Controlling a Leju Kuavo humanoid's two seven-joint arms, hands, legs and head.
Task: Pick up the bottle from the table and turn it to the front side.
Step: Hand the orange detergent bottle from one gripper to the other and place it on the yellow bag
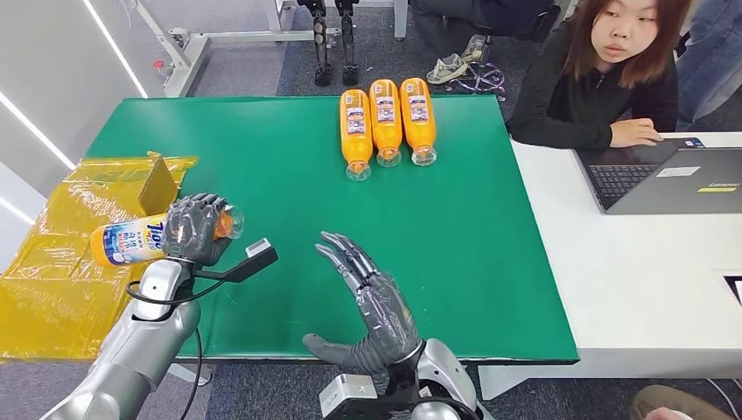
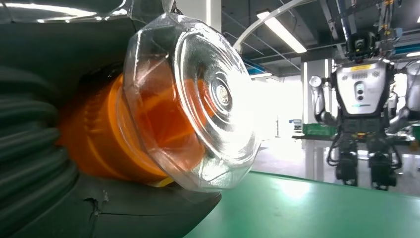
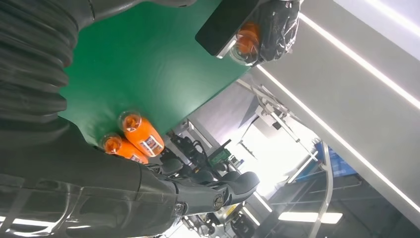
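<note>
Left fingers: the left hand (image 1: 194, 229) is wrapped around the cap end of the bottle (image 1: 131, 241), fingers curled closed over it; the left wrist view shows the clear cap (image 2: 198, 99) and orange body seated against the palm.
Bottle position: held lying sideways, clear of the table (image 1: 289, 175), over its near left edge; the labelled body sticks out beyond the hand toward the yellow bags (image 1: 52, 271).
Label: blue and white print faces up toward the head camera; whether this is the front side cannot be told.
Right fingers: the right hand (image 1: 372, 302) holds nothing, fingers spread and extended, above the green surface, well apart from the bottle.
Surroundings: three orange bottles (image 1: 385, 122) lie side by side at the far edge; a person (image 1: 604, 79) sits at a laptop (image 1: 665, 179) on the adjoining white table.
Risk, slip: the grip sits at one end, so most of the bottle overhangs unsupported; turning it could likely let it pivot or slide out.
Risk, drop zone: a release here would probably land on the table edge or the bags, possibly rolling off.
Risk, handover: if the right hand comes in to help, poor alignment could knock the bottle loose.
</note>
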